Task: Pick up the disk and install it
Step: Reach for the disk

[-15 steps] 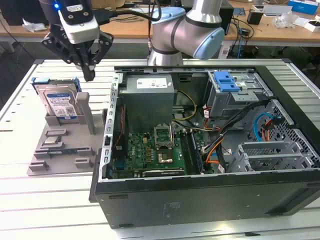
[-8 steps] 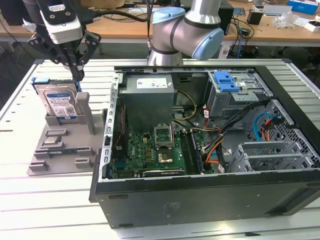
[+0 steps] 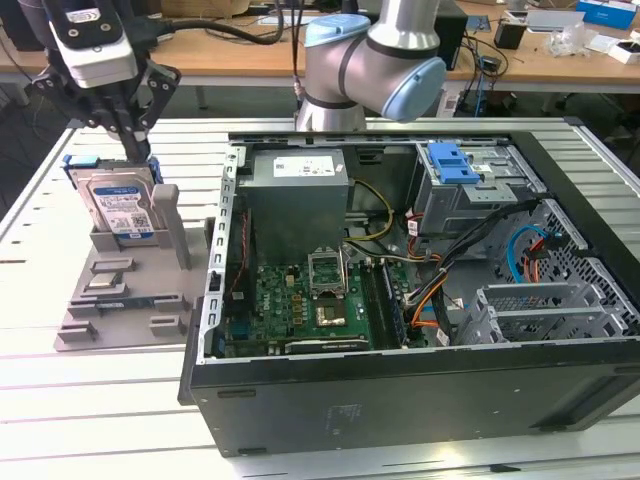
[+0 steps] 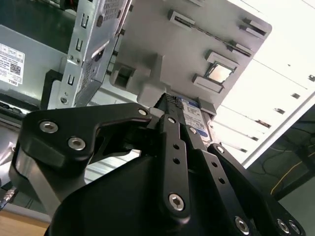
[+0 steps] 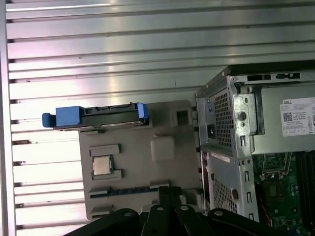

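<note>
Disk point(image 3: 118, 205) stands upright in grey holder point(image 3: 110, 310) near the surface point(image 3: 100, 400) edge on the exterior view's left, beside PC case point(image 3: 400, 400). End effector point(image 3: 135, 155) is at its top edge; can't tell if spread or pinching. Best approach, imo: grip centred, lift straight up w/o snagging the slot

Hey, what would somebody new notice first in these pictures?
The big open computer case lies on the slatted table, motherboard exposed, toward the exterior view's right. At its left, the disk stands upright in a grey holder, the black claw just at its top edge.
</note>
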